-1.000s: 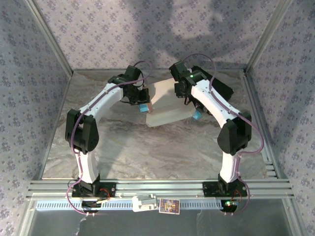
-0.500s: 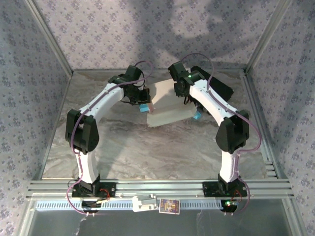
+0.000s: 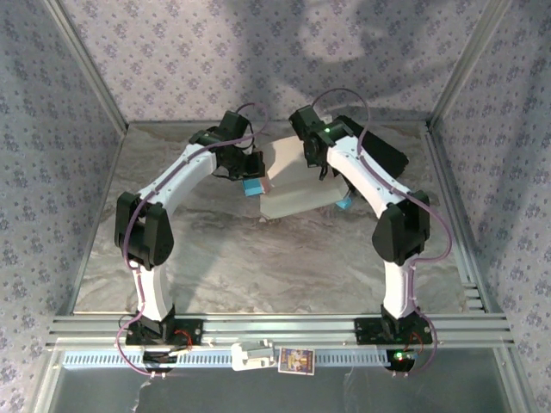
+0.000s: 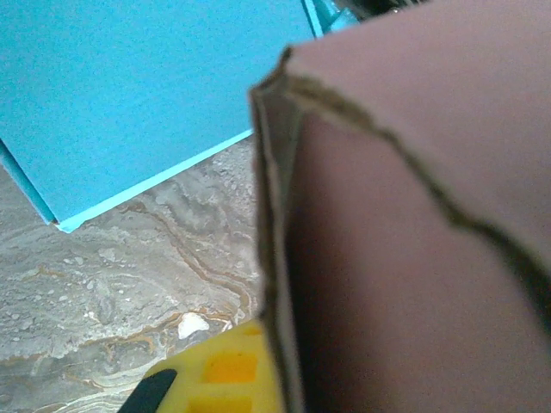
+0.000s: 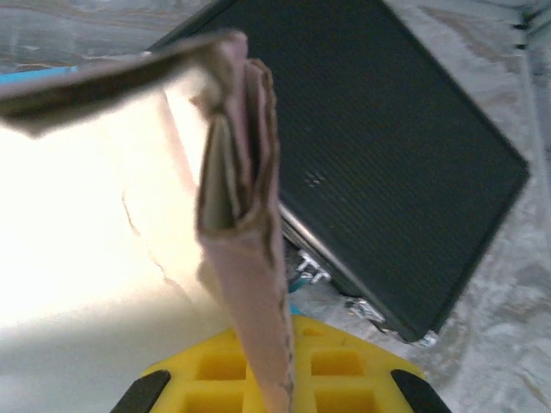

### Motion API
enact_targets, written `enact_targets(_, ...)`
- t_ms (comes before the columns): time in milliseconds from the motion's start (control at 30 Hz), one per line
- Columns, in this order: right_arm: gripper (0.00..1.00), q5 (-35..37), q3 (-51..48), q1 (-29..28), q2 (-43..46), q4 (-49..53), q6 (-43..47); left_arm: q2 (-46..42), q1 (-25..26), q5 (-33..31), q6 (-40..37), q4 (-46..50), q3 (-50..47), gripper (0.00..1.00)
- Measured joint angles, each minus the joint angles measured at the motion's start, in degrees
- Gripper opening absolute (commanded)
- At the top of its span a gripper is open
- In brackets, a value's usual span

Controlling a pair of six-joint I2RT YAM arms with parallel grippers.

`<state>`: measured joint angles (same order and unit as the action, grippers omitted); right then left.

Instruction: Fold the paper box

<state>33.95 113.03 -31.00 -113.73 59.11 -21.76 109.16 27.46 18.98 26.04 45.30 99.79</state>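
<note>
The left gripper [image 3: 250, 182] clamps the paper box's [image 3: 293, 194] left wall, the right gripper [image 3: 338, 196] pinches its folded right edge

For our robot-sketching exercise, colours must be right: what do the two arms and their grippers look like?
Both the left arm and right arm have white curved shells, black joints and a thin purple cable looping alongside. A green light glows on the right arm. The left gripper and right gripper are black with yellow gridded padding.
</note>
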Motion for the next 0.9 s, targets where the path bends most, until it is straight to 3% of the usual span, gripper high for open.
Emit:
enact_targets(167, 0.0, 7.6, 2.7, -3.2, -2.2, 4.4, -3.4, 0.0, 0.3, -0.9, 0.7, 0.2, 0.0, 0.0)
enact_targets(300, 0.0, 8.5, 2.7, -5.2, -2.2, 5.4, -5.1, 0.0, 0.5, -3.8, 2.0, 0.6, -0.4, 0.0)
enact_targets(800, 0.0, 0.0, -9.5, -7.6, -1.9, 2.4, -12.7, -0.4, 3.5, -12.4, 7.7, -5.6, -14.6, 0.0)
enact_targets(900, 0.0, -1.9, -11.7, -7.8, -1.9, 1.5, -13.0, -1.1, 3.8, -12.5, 8.5, -9.1, -19.1, 0.1)
